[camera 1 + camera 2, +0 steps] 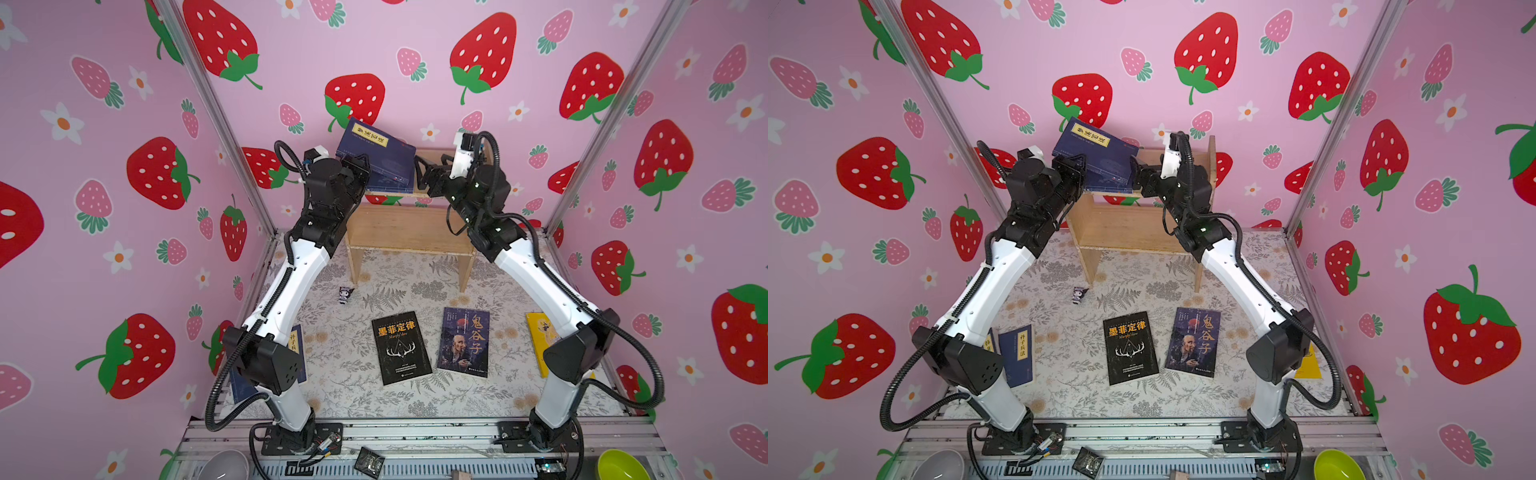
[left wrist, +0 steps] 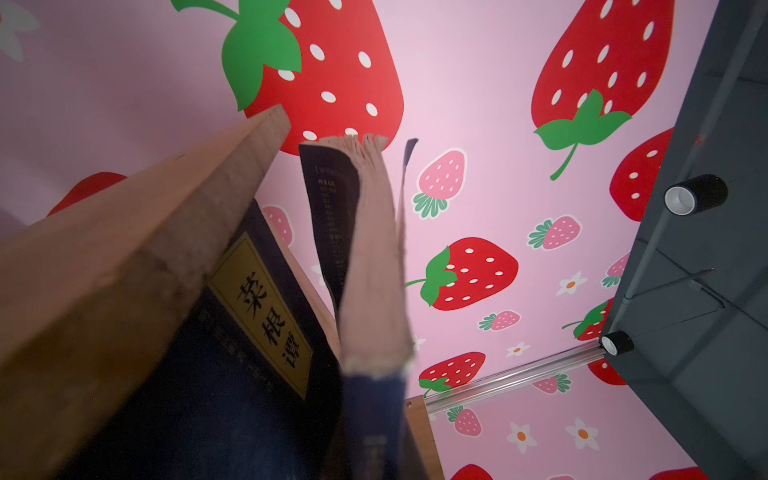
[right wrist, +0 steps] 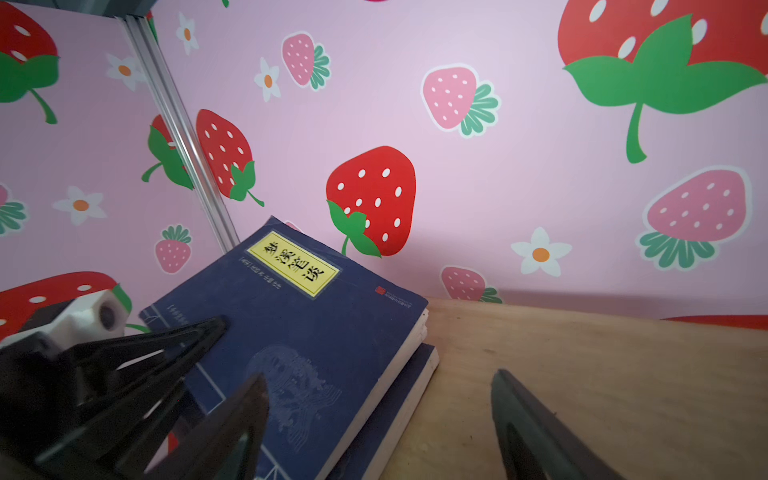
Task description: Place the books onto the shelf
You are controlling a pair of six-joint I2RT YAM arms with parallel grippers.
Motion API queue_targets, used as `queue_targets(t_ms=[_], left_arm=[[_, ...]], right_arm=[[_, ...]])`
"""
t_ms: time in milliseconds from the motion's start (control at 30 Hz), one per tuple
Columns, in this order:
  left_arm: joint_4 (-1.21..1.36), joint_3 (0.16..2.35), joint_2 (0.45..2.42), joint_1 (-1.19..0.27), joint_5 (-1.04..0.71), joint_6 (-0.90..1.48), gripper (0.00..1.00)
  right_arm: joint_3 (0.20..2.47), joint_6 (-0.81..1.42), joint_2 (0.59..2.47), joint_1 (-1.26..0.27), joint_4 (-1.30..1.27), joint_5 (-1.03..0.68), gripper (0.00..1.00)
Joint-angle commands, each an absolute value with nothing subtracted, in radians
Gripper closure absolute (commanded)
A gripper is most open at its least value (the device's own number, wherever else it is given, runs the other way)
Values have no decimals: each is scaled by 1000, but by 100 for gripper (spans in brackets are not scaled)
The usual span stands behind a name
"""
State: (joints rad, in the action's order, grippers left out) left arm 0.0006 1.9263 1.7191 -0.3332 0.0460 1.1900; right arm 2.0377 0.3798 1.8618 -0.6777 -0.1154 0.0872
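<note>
The left pincer [image 1: 362, 168] is clenched on the edge of a navy book [image 1: 376, 156] with a yellow title label. It holds the book tilted over the left end of the top tier of the shelf [image 1: 407, 226]. The book's lower part rests on a second navy book [image 3: 415, 392], which lies flat on that tier. The right pincer [image 1: 423, 175] hovers just beside the books' page edges over the same tier, released, its jaws wide apart and grasping nothing. On the floral tabletop [image 1: 345, 374] in front of the shelf, a black book [image 1: 401, 347] with gold characters and antlers lies face up. Just beside it lies a dark book [image 1: 464, 341] showing an old man's face. A yellow book [image 1: 538, 332] lies partly hidden beneath the right arm. Further navy books [image 1: 1017, 357] lie partly hidden under the left arm. A tiny dark figurine [image 1: 345, 293] stands near the shelf's left leg
</note>
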Motion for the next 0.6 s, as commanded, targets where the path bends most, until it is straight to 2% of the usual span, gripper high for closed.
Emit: queue_targets(t_ms=[0,567], left_arm=[[77,1905,1678,-342,85,1239,100],[78,1785,1604,-372,134,1298,100]], right_arm=[[2136,369,1902,-696,-39,185,15],[2172,405,1940,-715,12,201,15]])
